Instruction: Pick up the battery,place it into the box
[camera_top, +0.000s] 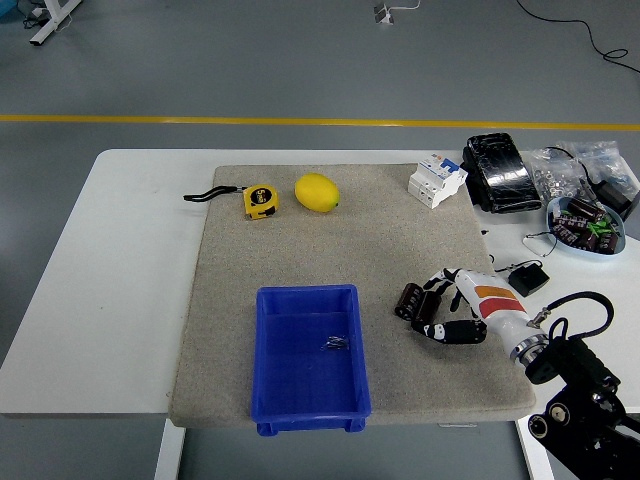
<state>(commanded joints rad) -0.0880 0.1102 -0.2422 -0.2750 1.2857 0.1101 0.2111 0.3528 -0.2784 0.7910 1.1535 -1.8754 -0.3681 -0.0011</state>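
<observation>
Head view showed a white table (120, 250) on grey floor, its beige mat (330, 240) carrying a blue box (310, 355); right of it lay the dark battery (410, 300), my right hand (462, 308) curling around it.

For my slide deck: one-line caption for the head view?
Right hand closing around the battery beside the blue box.

one battery (408, 300), one box (308, 356), one lemon (317, 192)
</observation>
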